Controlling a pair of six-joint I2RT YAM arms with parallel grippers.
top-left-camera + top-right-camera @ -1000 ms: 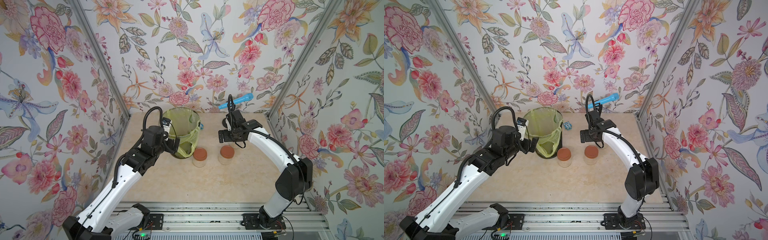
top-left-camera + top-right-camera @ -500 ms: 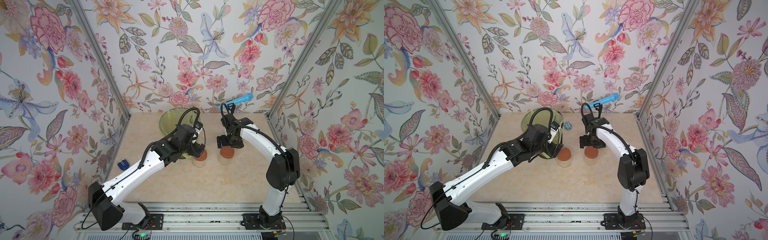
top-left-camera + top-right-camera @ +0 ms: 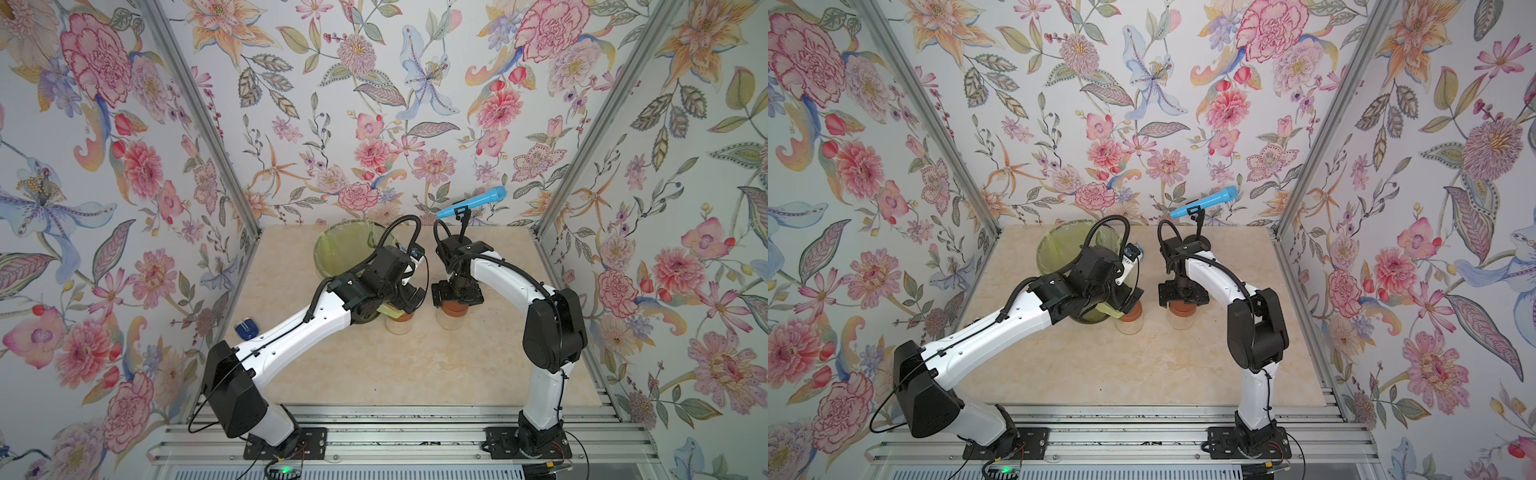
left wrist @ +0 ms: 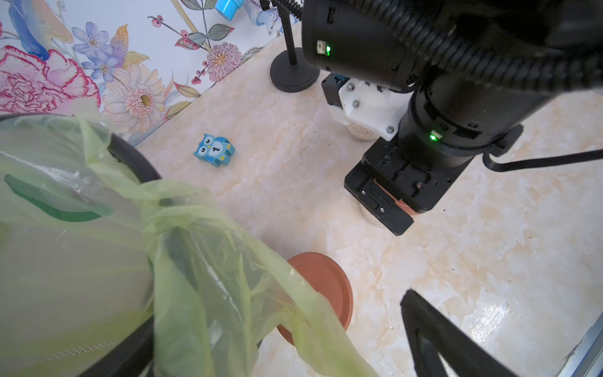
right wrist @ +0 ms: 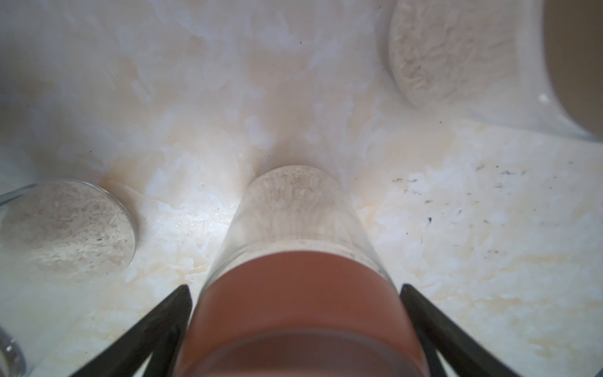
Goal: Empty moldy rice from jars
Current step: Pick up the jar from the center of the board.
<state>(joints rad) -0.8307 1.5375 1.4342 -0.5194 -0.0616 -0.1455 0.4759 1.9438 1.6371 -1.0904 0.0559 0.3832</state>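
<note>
Two clear jars with reddish-brown lids stand side by side in both top views: the left jar and the right jar. My right gripper is open, its fingers straddling the right jar's lid with a narrow gap on each side. Pale moldy rice shows through the glass. My left gripper hangs open over the left jar's lid, one finger showing, the other hidden by the bag. A third jar with a beige lid stands close by.
The dark bin lined with a yellow-green bag stands right against the left jar, and loose bag plastic drapes over its lid. A blue owl toy lies behind. A blue microphone on a black stand is at the back wall. A small blue object lies at the left wall.
My left arm has swung from the bin's left side across its front to above the left jar. My right gripper has come down around the right jar's lid.
</note>
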